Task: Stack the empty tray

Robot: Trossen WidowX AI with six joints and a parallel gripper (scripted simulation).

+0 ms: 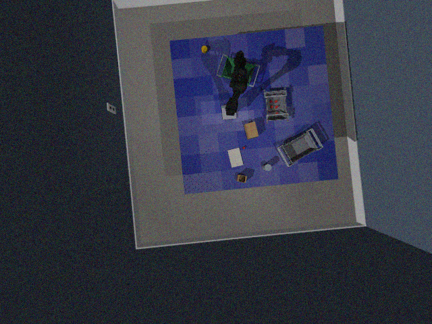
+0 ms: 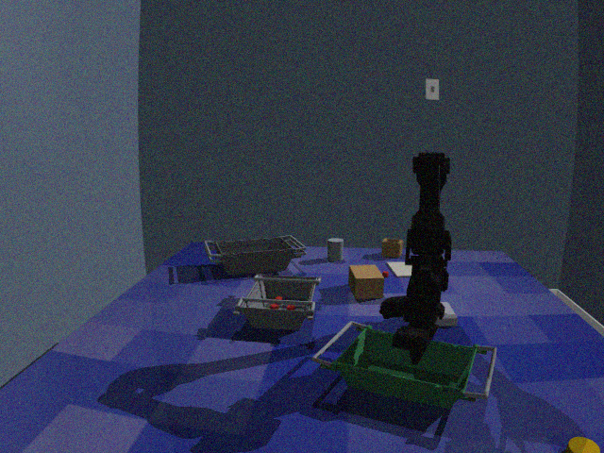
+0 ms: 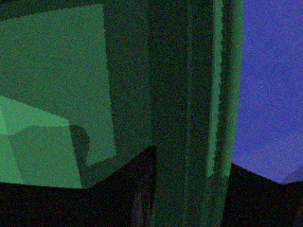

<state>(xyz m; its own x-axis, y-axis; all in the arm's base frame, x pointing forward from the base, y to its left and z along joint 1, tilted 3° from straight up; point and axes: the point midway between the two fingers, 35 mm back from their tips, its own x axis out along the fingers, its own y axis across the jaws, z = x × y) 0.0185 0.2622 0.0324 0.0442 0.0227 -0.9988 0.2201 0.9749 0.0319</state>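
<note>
The loaded tray (image 1: pixel 283 102) (image 2: pixel 277 319) is grey with several small red blocks inside. Its two wire bars (image 2: pixel 288 278) (image 2: pixel 277 302) sit high near its two ends and look turned in across the top. The empty green tray (image 1: pixel 228 67) (image 2: pixel 390 382) (image 3: pixel 189 95) stands beside it on the table, its wire bars (image 1: pixel 257 75) (image 2: pixel 492 373) swung out over the ends. My gripper (image 1: pixel 239 55) (image 2: pixel 415 360) (image 3: pixel 172 153) points down and is shut on one long side wall of the green tray, one finger inside and one outside. The fingertips are partly hidden.
A larger grey tray (image 1: pixel 300 146) (image 2: pixel 256 261) stands beyond the loaded tray. A tan block (image 1: pixel 251 129) (image 2: pixel 366 282), a grey cylinder (image 1: pixel 266 167) (image 2: pixel 335 250), a small orange open box (image 1: pixel 241 178) (image 2: pixel 392 248), white flat pieces (image 1: pixel 235 157) and a yellow object (image 1: pixel 204 48) (image 2: pixel 582 445) stand around.
</note>
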